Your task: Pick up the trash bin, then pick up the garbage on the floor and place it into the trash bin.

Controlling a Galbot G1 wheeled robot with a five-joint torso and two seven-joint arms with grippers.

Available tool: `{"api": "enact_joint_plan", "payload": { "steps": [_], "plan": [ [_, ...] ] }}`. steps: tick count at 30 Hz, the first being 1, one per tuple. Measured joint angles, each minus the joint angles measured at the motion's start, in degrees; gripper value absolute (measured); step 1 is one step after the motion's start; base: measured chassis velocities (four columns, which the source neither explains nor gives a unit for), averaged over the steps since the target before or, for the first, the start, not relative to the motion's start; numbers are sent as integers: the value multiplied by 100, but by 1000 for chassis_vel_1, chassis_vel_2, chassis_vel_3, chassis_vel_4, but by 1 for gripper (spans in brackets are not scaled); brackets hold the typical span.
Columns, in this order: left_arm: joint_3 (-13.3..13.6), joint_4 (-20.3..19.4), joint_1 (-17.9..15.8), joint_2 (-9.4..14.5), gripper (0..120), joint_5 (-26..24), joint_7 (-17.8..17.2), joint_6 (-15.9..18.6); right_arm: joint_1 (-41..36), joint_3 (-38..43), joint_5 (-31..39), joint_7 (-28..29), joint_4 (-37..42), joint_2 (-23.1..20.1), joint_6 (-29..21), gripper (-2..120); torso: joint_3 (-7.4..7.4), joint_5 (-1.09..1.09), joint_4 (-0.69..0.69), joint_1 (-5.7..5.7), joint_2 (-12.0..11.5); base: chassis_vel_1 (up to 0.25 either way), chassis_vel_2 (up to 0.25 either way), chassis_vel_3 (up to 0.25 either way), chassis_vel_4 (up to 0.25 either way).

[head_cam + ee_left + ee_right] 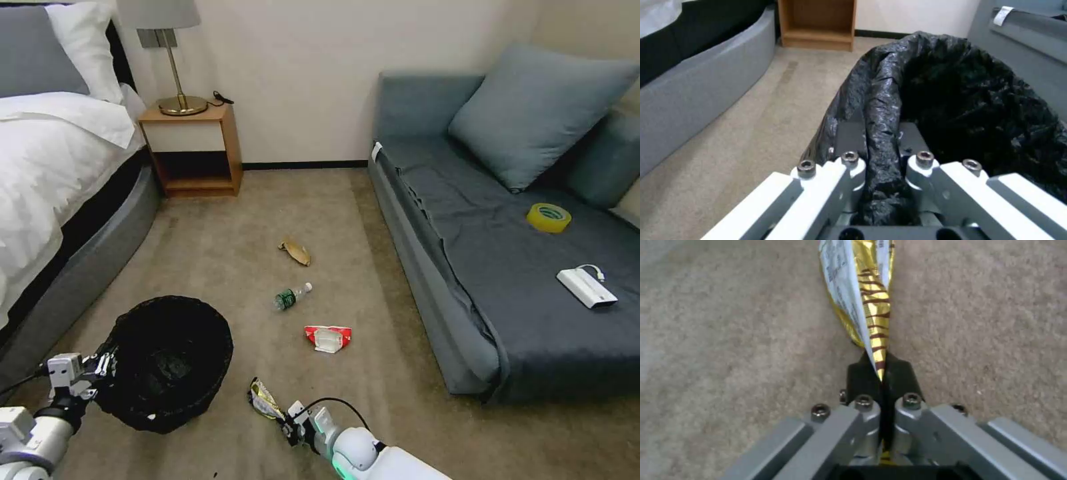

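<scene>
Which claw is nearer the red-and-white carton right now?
Right. The right claw, shut on the gold wrapper, sits just short of the carton. The left claw grips the trash bin rim, farther off.

bin liner (951, 100): glossy crinkled plastic | wrapper (867, 300): shiny foil | carpet (729, 340): rough pile

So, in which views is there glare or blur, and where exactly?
Left wrist view: the liner of the trash bin shows small glossy highlights on its folds; the left end effector, clamped on the rim, looks soft up close. Right wrist view: the gold-yellow wrapper, pinched by the right end effector, shines brightly; the carpet is blurred. Head view: straight lines bow near the edges.
</scene>
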Motion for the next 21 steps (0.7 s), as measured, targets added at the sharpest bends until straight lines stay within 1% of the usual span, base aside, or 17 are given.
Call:
{"api": "enact_joint_plan", "payload": {
  "steps": [5,6,7,9,10,11,14,16,19,20,21],
  "plan": [
    [25,15,-6,-4,6,-4,-10,0,-20,66,84,117,322,-109,-9,0,1,4,-1,0,-1,0,0,0,0],
    [37,30,-12,-5,6,-8,-19,0,-2,171,138,182,476,-153,-16,0,1,0,-1,0,-1,0,0,0,0],
    [37,30,-12,-5,6,-8,-19,0,-2,171,138,182,476,-153,-16,0,1,0,-1,0,-1,0,0,0,0],
    [70,52,-22,-8,6,-26,-30,0,3,353,267,279,720,-221,-44,0,1,2,-1,0,-1,0,0,0,0],
    [93,74,-33,-16,6,-41,-38,4,3,544,394,383,978,-283,-92,0,0,0,-1,0,-1,0,0,0,0],
    [93,74,-33,-16,6,-41,-38,4,3,544,394,383,978,-283,-92,0,0,0,-1,0,-1,0,0,0,0],
    [193,104,-50,-42,6,-147,-81,63,28,1077,734,611,1716,-562,-221,0,0,0,-2,0,-1,0,0,0,0],
    [214,106,-54,-51,6,-149,-82,68,46,1160,776,628,1821,-614,-233,0,0,0,-2,0,-1,0,0,0,0],
    [339,93,-75,-124,6,-131,-56,75,195,1507,1134,751,2394,-948,-328,0,0,0,-2,0,-1,0,0,0,0],
    [339,93,-75,-124,6,-131,-56,75,195,1507,1134,751,2394,-948,-328,0,0,0,-2,0,-1,0,0,0,0],
    [389,72,-90,-163,6,-110,-54,84,275,1563,1331,800,2676,-1115,-370,0,0,0,-2,0,0,0,0,0,0]
  ]
}}
